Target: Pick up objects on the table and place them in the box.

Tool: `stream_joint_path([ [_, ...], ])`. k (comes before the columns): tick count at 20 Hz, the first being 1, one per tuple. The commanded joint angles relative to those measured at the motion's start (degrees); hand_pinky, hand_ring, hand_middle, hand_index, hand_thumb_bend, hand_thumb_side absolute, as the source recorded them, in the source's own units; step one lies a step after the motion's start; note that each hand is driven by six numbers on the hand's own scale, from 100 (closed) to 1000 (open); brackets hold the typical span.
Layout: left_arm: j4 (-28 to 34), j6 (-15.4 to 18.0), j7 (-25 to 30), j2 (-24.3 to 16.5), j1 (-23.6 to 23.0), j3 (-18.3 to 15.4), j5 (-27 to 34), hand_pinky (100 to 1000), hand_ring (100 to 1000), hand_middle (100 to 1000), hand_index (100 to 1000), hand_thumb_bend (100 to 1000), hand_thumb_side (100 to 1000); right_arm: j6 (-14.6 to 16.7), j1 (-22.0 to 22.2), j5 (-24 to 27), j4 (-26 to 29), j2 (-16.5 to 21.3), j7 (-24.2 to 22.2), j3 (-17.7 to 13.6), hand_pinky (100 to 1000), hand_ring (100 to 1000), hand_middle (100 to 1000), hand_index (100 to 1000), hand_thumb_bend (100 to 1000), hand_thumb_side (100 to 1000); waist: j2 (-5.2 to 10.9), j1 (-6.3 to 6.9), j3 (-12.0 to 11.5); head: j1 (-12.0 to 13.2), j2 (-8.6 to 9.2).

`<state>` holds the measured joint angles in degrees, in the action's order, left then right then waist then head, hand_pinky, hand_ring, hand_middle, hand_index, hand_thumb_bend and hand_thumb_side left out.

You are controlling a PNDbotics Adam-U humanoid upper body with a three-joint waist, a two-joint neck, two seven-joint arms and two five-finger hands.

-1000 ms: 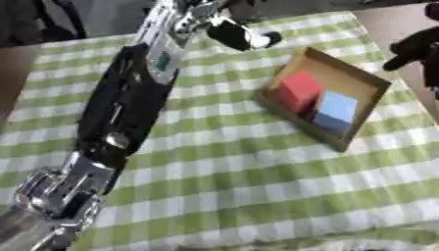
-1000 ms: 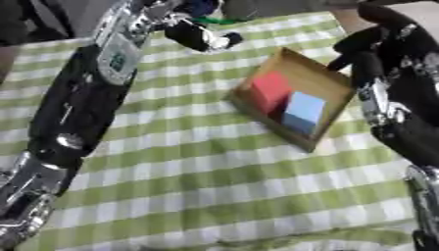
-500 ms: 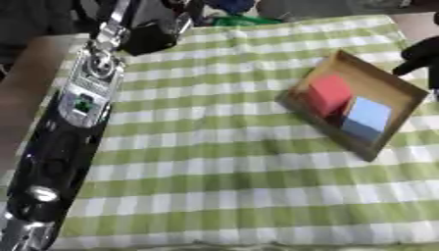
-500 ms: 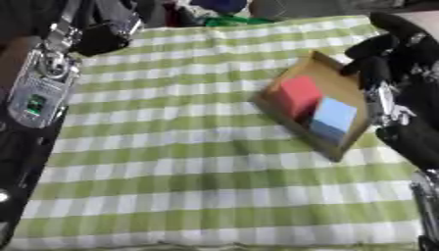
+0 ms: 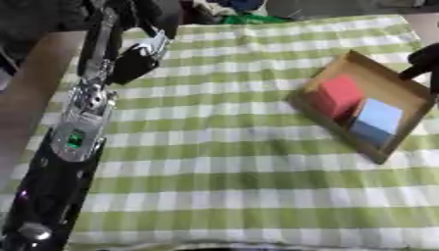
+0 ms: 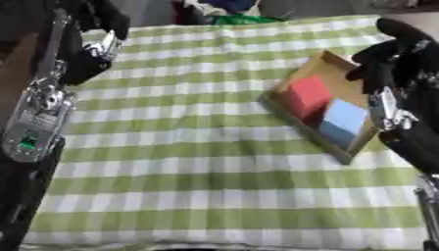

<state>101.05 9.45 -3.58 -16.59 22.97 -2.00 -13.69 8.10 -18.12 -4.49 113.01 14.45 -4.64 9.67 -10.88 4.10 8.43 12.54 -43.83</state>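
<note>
- Green-checked cloth (image 5: 223,162) covers the table; my left hand (image 5: 137,61) is up at the far left edge, and I cannot tell whether its fingers hold anything.
- Just below my right hand (image 6: 386,56), whose fingers look curled and empty, sits the box (image 6: 296,117).
- Inside it lie a red block (image 6: 307,95) and a blue block (image 6: 345,120).
- I see nothing loose on the cloth near either hand, so I should look the cloth over before reaching.
</note>
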Motion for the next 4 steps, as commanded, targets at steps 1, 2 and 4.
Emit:
stream_joint_path([
  [1,1.4,0.1,-0.2,-0.2,0.0,-0.5,0.4,453,515,512,750,366,479,0.0,-0.4,-0.4,0.3,0.6,0.3,-0.4,817,580,614,907,100,510,0.61,-0.2,0.1,0.2,-0.29],
  [2,1.4,0.1,-0.1,0.0,-0.3,-0.5,0.4,452,515,512,750,366,479,0.0,-0.3,-0.5,0.3,0.6,0.3,-0.4,817,580,614,907,100,511,0.55,-0.2,0.0,0.3,-0.29],
  [4,1.4,0.0,0.1,0.3,-0.7,-0.5,0.5,452,515,512,750,365,481,0.0,-0.3,-0.6,0.1,0.6,0.4,-0.4,817,580,614,907,100,511,0.51,-0.18,0.0,0.3,-0.29],
])
